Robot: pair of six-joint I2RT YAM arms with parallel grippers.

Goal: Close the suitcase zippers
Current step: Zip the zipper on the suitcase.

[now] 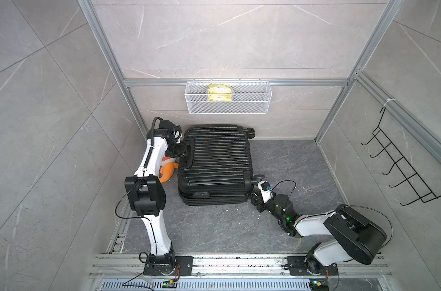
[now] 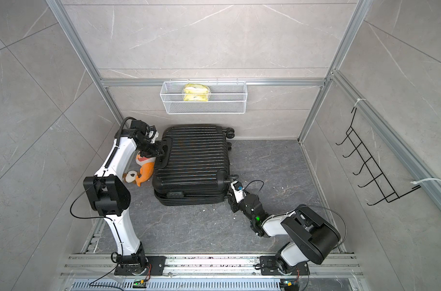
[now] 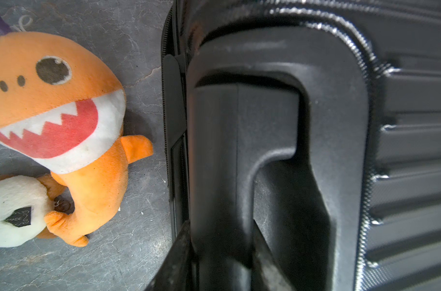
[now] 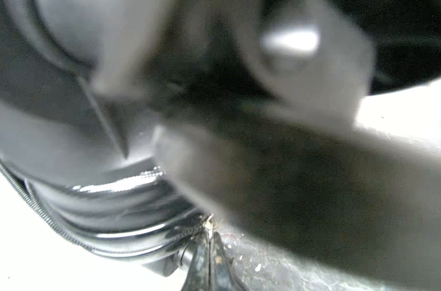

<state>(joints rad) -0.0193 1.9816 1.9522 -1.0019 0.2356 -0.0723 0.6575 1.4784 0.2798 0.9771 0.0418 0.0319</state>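
The black ribbed suitcase (image 1: 214, 161) (image 2: 194, 161) lies flat on the floor near the back wall, its two shells together. My left gripper (image 1: 186, 151) (image 3: 220, 234) is at its left side, shut on the suitcase's handle (image 3: 239, 151), with one finger on each side of the bar. The zipper track (image 3: 165, 100) runs along the rim beside it. My right gripper (image 1: 254, 197) (image 4: 210, 231) is low at the near right corner by the wheels. Its jaws are pressed together on a small shiny zipper pull (image 4: 209, 223), where the track (image 4: 38, 209) ends.
An orange plush toy (image 1: 166, 173) (image 3: 63, 126) lies on the floor against the suitcase's left side, under my left arm. A white wire basket (image 1: 228, 105) holding a yellow packet (image 1: 219, 92) hangs on the back wall. A black hook rack (image 1: 401, 163) hangs on the right wall.
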